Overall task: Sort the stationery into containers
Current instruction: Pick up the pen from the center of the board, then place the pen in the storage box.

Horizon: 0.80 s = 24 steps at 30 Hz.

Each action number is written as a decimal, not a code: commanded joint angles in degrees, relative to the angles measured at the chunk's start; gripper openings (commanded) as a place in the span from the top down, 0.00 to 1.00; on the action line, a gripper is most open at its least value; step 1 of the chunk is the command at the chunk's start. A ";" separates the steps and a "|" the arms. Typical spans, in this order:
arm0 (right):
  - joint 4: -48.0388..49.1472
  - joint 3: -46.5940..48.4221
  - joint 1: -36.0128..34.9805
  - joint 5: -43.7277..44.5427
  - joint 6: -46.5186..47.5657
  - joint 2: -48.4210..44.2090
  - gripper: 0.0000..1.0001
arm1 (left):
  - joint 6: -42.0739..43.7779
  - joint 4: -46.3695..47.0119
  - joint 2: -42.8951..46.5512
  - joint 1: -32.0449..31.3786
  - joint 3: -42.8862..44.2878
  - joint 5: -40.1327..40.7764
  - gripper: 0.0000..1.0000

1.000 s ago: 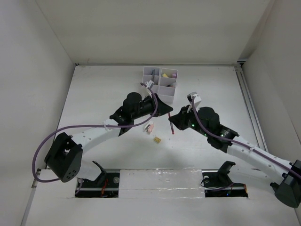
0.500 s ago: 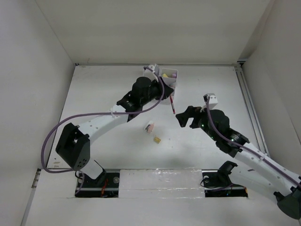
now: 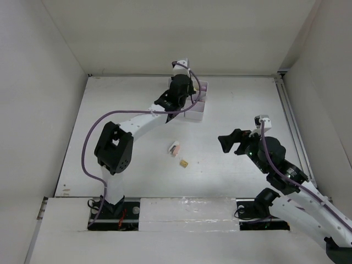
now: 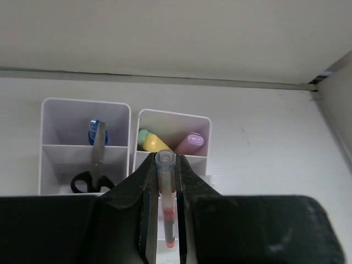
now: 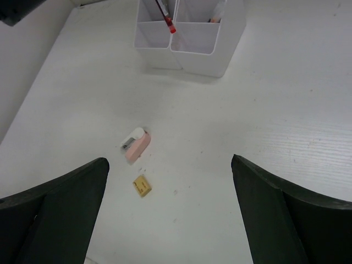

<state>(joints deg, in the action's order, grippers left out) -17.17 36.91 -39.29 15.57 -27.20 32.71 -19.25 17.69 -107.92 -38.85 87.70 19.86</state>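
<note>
My left gripper is shut on a red pen, which hangs tip down over the white organizer tray at the far side of the table. The tray holds black-handled scissors, a blue-capped marker, and yellow, green and purple highlighters. From the right wrist, the pen's red end shows at the tray's near compartments. A pink eraser and a yellow eraser lie on the table. My right gripper is open and holds nothing.
White walls close the table on the left, back and right. In the top view the left arm stretches diagonally to the tray. The right gripper hovers right of the erasers.
The left arm carried the red pen from mid-table to above the tray. The right gripper opened and drew back to the right.
</note>
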 commanded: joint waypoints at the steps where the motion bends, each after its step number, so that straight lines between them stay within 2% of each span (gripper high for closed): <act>1: -0.76 1.33 0.44 -0.81 2.15 -1.68 0.01 | 5.88 5.15 -1.32 -0.17 5.28 4.40 1.00; 7: -0.76 0.80 0.44 -3.27 2.67 -1.68 0.01 | 5.36 4.54 -6.08 2.19 9.94 3.09 1.00; 24: -1.38 1.85 0.44 -3.27 3.73 -0.63 0.01 | 3.96 5.69 -15.39 2.73 16.71 0.01 1.00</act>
<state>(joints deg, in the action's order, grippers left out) -18.20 36.91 -39.07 12.88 -24.67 32.32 -15.07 20.80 -123.11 -35.99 101.80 20.67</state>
